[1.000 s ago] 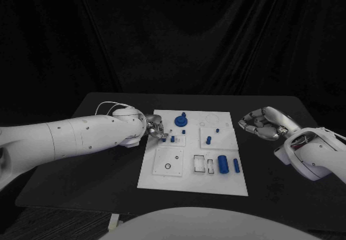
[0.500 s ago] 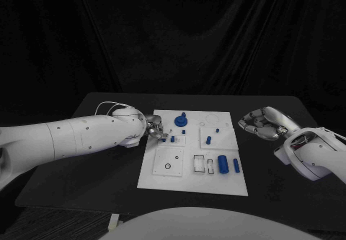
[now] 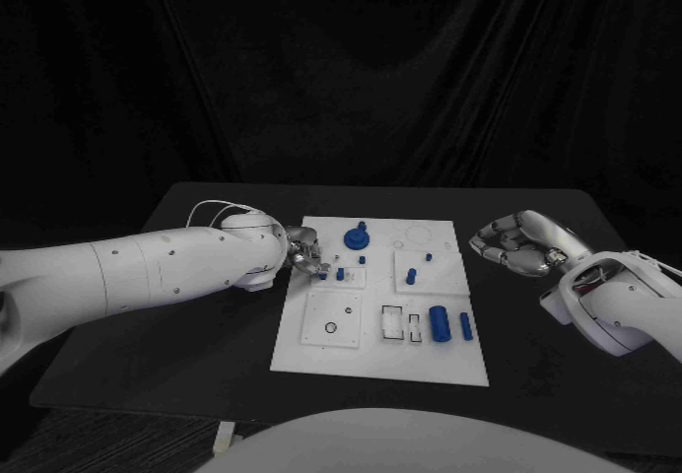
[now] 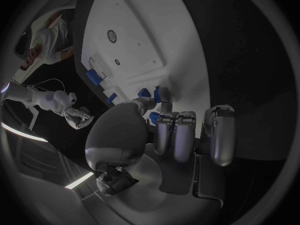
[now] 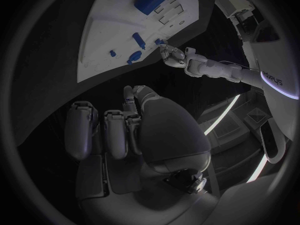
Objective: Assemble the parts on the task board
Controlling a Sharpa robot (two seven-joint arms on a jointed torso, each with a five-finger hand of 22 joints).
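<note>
The white task board (image 3: 373,340) lies in the middle of the black table. My left hand (image 3: 306,254) rests at the board's left edge. In the left wrist view its thumb and a finger pinch a small blue peg (image 4: 154,116), just beside one peg (image 4: 157,91) standing in the board (image 4: 147,40). That peg stands right by the fingertips in the head view. My right hand (image 3: 514,244) hovers off the board's right side, fingers curled in on nothing; its own palm (image 5: 140,122) faces the board (image 5: 106,40).
A large round blue part (image 3: 356,236) stands at the board's far edge. Two blue cylinders (image 3: 441,323) lie near its front right, with rectangular slots (image 3: 392,322) and a round hole (image 3: 331,327) beside them. More small pegs (image 3: 411,276) stand mid-board.
</note>
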